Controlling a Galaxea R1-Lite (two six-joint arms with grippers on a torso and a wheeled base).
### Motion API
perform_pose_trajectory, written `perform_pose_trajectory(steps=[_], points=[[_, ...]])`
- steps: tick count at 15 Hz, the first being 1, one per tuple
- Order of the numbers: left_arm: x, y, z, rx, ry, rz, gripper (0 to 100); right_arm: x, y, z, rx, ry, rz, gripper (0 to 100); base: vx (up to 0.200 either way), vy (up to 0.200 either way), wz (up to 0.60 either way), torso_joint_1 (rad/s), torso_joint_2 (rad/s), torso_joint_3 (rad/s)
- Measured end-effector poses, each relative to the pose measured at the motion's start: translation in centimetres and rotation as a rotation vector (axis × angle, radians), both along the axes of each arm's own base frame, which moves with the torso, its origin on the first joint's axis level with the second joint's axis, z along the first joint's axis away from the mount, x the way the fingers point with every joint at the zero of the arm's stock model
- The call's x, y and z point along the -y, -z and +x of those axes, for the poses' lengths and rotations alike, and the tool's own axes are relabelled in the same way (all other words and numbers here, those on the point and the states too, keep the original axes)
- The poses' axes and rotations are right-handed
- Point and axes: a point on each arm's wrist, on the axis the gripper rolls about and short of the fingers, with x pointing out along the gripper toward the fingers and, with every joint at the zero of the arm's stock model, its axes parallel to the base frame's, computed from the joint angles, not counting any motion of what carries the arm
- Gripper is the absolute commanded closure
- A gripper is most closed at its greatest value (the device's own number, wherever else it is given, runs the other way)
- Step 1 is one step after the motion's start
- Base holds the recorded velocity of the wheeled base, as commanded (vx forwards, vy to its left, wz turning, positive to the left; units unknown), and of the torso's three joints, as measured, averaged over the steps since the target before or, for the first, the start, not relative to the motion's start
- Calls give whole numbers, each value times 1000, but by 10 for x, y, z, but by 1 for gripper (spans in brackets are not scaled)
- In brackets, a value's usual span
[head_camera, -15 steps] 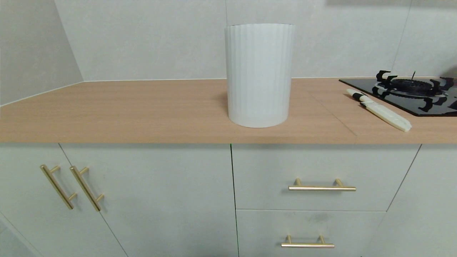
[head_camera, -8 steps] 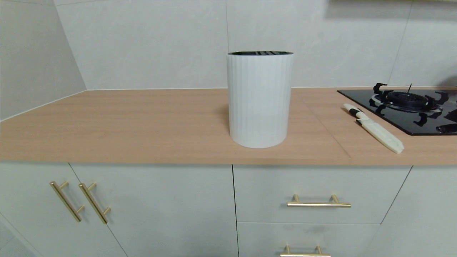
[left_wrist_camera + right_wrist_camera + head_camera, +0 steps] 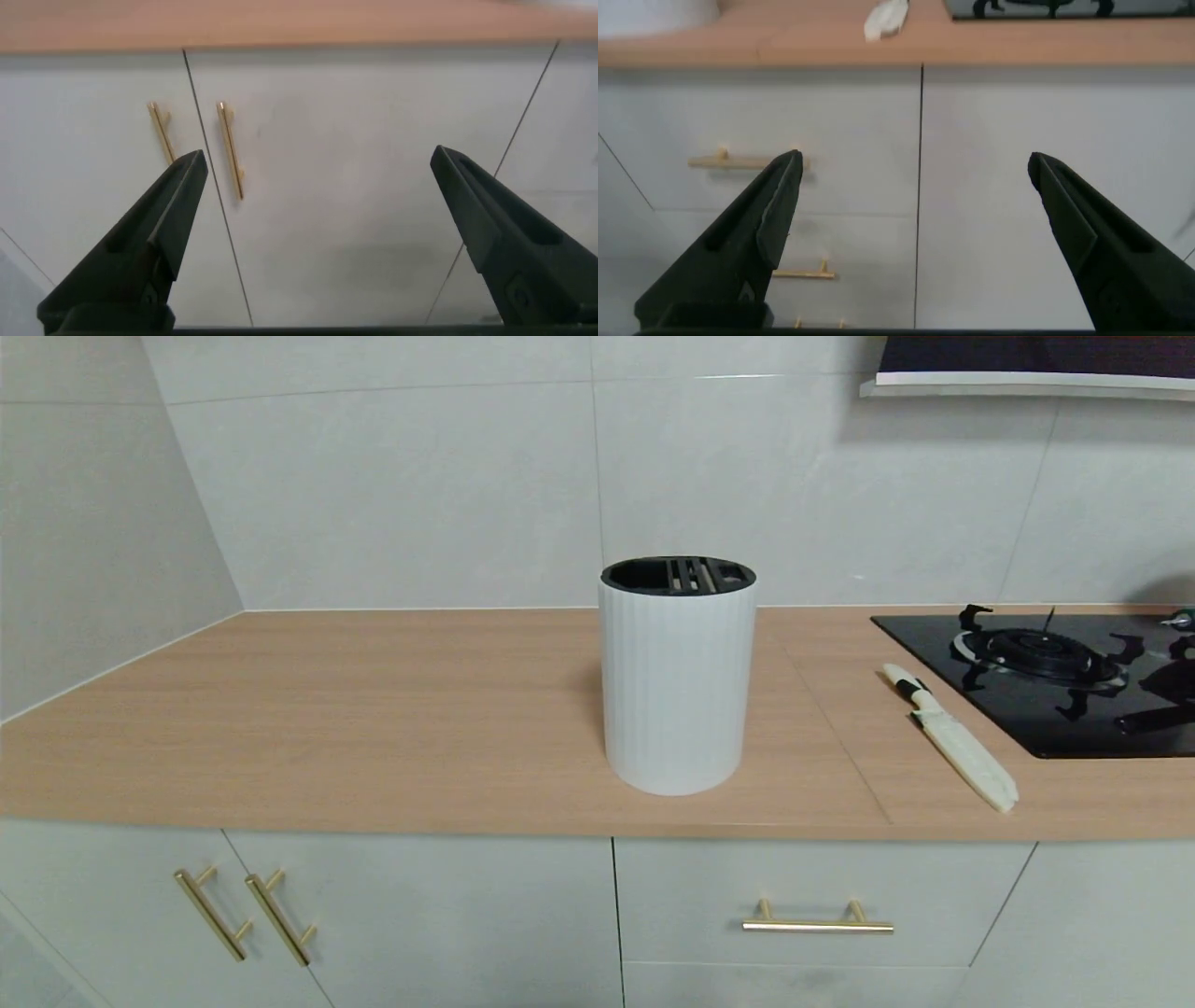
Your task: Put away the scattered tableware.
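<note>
A white ribbed holder (image 3: 677, 686) with a black slotted top stands upright on the wooden counter (image 3: 373, 709), near its front edge. To its right a cream knife (image 3: 950, 737) with a black band on its handle lies flat beside the stove; its tip (image 3: 887, 19) reaches the counter edge. My left gripper (image 3: 318, 168) hangs open below the counter, facing the cabinet doors. My right gripper (image 3: 915, 168) is open too, facing the drawer fronts under the knife. Neither holds anything.
A black gas stove (image 3: 1055, 672) sits at the counter's right end. Below are cabinet doors with two gold handles (image 3: 243, 915) and drawers with gold handles (image 3: 817, 924). A tiled wall runs behind, with a range hood (image 3: 1027, 364) at top right.
The head camera has risen, so the whole picture has shifted down: the holder's black slotted top and the range hood now show. Holder and knife have not moved on the counter.
</note>
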Motion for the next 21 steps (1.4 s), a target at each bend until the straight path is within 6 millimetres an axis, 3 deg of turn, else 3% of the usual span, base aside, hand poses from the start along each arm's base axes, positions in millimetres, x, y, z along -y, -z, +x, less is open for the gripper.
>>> perform_pose_trajectory(steps=[21], points=[[0,0,0,0,0,0,0,0,0,0,0,0,1,0,0,0,0,243,-528,-287]])
